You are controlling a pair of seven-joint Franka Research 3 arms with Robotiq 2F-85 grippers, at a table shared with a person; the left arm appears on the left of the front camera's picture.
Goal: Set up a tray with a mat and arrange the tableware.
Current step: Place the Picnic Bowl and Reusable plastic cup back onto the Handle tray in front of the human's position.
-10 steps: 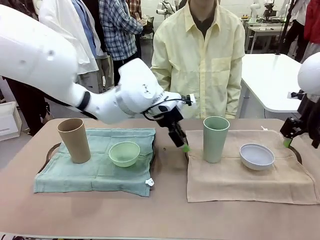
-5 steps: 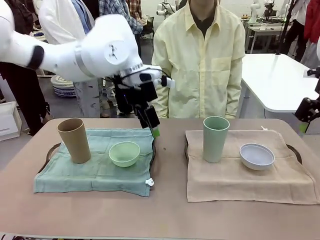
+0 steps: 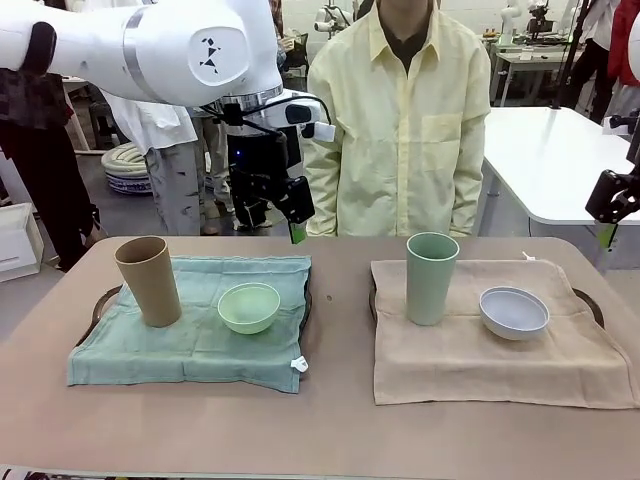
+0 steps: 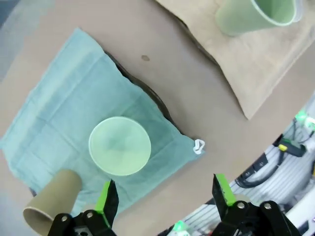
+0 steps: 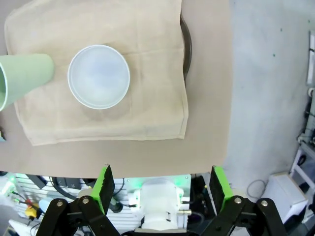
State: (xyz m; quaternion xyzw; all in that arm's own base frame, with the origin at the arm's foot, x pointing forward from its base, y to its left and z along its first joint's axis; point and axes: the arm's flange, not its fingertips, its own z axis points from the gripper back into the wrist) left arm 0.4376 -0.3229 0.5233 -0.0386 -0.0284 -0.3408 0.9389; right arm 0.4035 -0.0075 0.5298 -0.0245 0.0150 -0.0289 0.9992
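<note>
A teal mat (image 3: 195,325) covers the left tray (image 3: 99,301); on it stand a tan tumbler (image 3: 148,280) and a mint green bowl (image 3: 248,306). On the right tray (image 3: 592,302) lies a beige mat (image 3: 480,355) carrying a pale green tumbler (image 3: 431,277) and a whitish-blue bowl (image 3: 514,312). My left gripper (image 3: 295,228) hangs open and empty high above the teal mat's far right corner. From above, the left gripper (image 4: 165,199) looks down on the mint bowl (image 4: 119,145) and tan tumbler (image 4: 51,199). My right gripper (image 3: 610,205) is raised at the right edge, open and empty. That right gripper (image 5: 160,189) looks down on the bowl (image 5: 98,76).
A person in a pale yellow shirt (image 3: 400,120) stands at the far side of the brown table (image 3: 330,420), hands out of sight. A bare strip of table separates the two trays. The table's right edge (image 5: 227,98) drops to the floor.
My left arm has risen and swung back left, from low between the two trays to high over the far edge. The right gripper has lifted up and away to the right.
</note>
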